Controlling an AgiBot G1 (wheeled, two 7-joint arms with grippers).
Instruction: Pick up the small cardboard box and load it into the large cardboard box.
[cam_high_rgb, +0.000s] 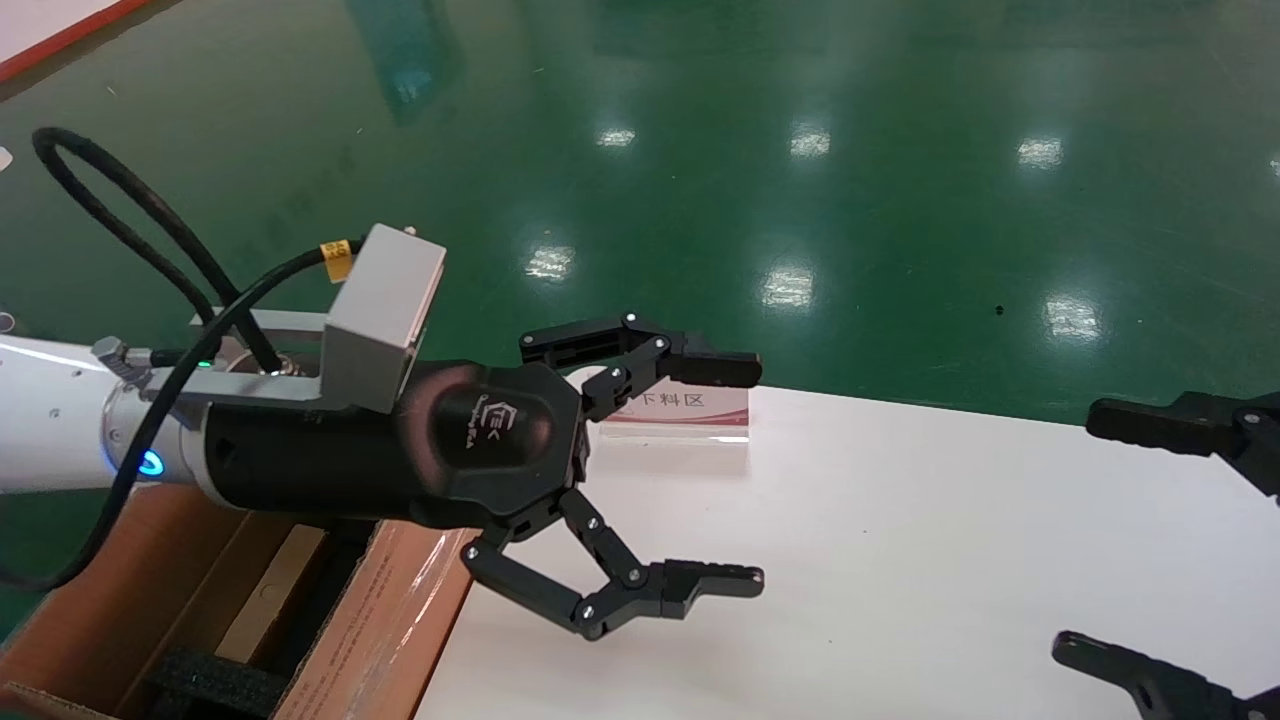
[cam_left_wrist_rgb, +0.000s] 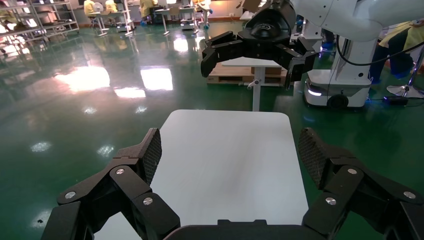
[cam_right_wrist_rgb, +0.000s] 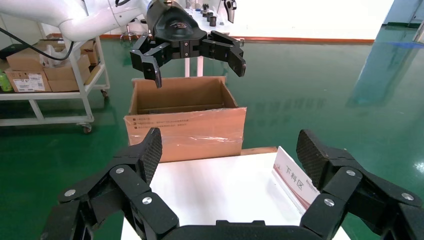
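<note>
Now left tool (cam_high_rgb: 655, 470) hangs over table (cam_high_rgb: 900, 560) edge beside large box (cam_high_rgb: 370, 620), fingers wide apart, empty. Small box (cam_high_rgb: 270, 590) apparently inside already, against foam (cam_high_rgb: 215, 680). Right tool (cam_high_rgb: 1170, 540) apart too, idle opposite.

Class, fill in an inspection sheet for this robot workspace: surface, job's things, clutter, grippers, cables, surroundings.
Surface: white table, bare apart from a sign.
Job's things: large box stands open beside the table, black foam inside; a thin cardboard piece lies in it, cannot tell if it is the small box.
Clutter: sign with red band at the table's far edge.
Grippers: left gripper open, above the table's edge by the box, empty; right gripper open, at the table's right, empty.
Cables: black cable loops from the left wrist.
Surroundings: glossy green floor; cart with cartons.
</note>
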